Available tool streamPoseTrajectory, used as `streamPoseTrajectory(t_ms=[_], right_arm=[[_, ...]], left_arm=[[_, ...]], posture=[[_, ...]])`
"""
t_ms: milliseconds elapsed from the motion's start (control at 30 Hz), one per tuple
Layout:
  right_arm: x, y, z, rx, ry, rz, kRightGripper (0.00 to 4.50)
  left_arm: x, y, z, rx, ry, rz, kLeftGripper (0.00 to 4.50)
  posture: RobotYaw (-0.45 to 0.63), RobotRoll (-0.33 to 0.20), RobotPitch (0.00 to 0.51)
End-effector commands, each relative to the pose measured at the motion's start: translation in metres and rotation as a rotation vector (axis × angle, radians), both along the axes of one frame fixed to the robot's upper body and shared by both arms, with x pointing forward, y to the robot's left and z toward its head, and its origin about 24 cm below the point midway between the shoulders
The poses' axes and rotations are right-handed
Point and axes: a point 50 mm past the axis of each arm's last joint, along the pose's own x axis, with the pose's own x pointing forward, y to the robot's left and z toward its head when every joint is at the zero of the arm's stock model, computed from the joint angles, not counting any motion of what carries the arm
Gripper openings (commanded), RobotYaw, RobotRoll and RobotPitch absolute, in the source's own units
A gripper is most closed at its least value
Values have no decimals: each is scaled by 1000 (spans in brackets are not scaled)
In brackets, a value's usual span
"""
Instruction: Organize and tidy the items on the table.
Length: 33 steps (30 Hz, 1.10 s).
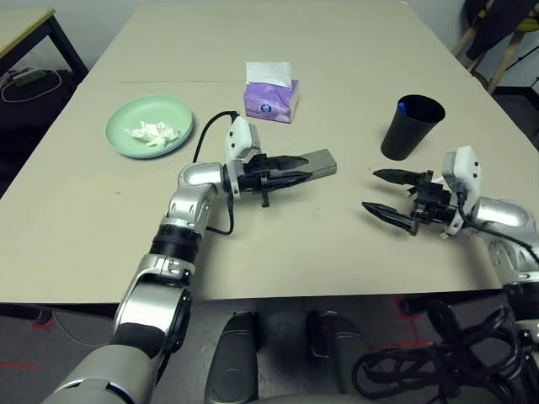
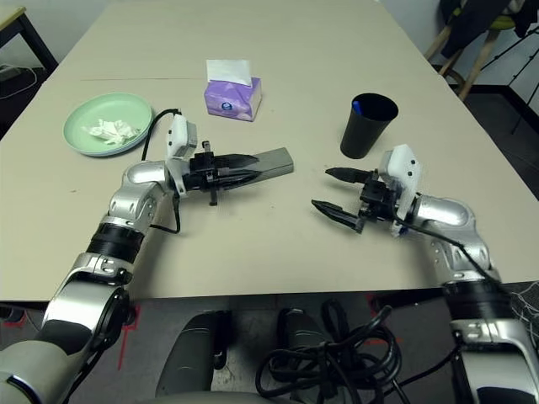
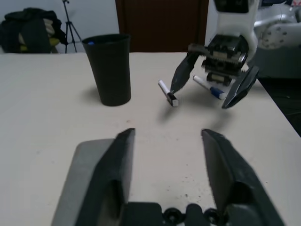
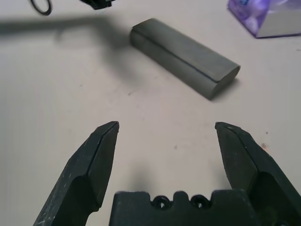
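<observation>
The grey glasses case (image 1: 318, 163) lies mid-table. My left gripper (image 1: 290, 172) is open at its near end, and in the left wrist view one finger (image 3: 120, 155) overlaps the case (image 3: 82, 179) while the gap shows bare table. My right gripper (image 1: 389, 193) hovers open in front of the black cup (image 1: 411, 126), which holds a blue-capped pen (image 1: 404, 107). The left wrist view shows two white pens (image 3: 209, 88) (image 3: 168, 93) on the table under the right gripper. A crumpled tissue (image 1: 153, 133) lies on the mint green plate (image 1: 168, 108). The sunglasses and the pale blue plate are out of view.
A purple tissue box (image 1: 270, 97) stands at the back, between the plate and the cup. A smaller table (image 1: 25, 25) stands off the far left corner. Black cables (image 1: 455, 353) hang below the table's near edge on the right.
</observation>
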Motion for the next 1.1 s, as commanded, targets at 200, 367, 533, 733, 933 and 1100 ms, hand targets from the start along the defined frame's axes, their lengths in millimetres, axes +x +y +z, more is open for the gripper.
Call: streamPoseTrajectory(t_ms=[200, 367, 533, 733, 933, 1100], right_arm=[[-14, -28, 4, -435, 133, 256, 4500], [-12, -44, 3, -692, 136, 312, 4500], [-2, -50, 15, -835, 76, 335, 4500], [9, -51, 28, -976, 12, 369, 4500], [12, -47, 37, -1072, -29, 441, 4500], [16, -43, 40, -1123, -69, 501, 4500]], left_arm=[[-18, -3, -6, -20, 29, 20, 4481], [-20, -5, -6, -17, 36, -3, 4481], [-21, -4, -7, -11, 39, -37, 4481], [-24, -2, -13, 25, 34, -78, 4481], [-25, -1, -15, 35, 30, -85, 4481], [-25, -2, -15, 30, 28, -82, 4481]], posture=[[93, 0, 135], [88, 0, 138], [76, 0, 143], [64, 0, 154], [64, 0, 160], [70, 0, 162]])
